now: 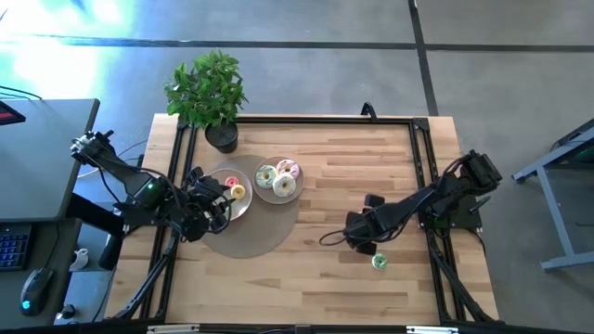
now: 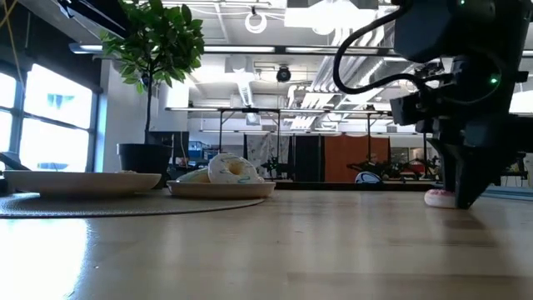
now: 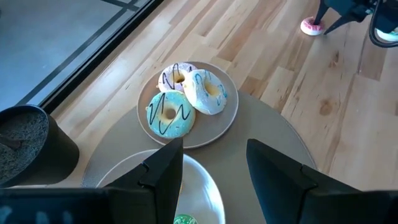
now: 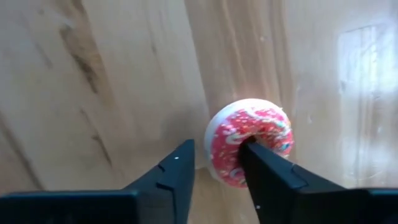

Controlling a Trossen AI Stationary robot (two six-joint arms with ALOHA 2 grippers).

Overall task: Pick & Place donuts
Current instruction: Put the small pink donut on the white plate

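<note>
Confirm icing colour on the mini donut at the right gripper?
Pink with sprinkles on the mini donut, clearest in the right wrist view.

A pink-iced mini donut (image 4: pixel 250 149), speckled with coloured sprinkles over a pale base, lies on the light wooden table (image 4: pixel 93 81). The right gripper (image 4: pixel 214 168) reaches over it with jaws parted: one dark finger tip sits in the ring's hole, the other just outside the rim at the donut's nine o'clock.

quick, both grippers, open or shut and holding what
left gripper: open, empty, above the plates.
right gripper: open, one finger in the pink mini donut's hole.
</note>
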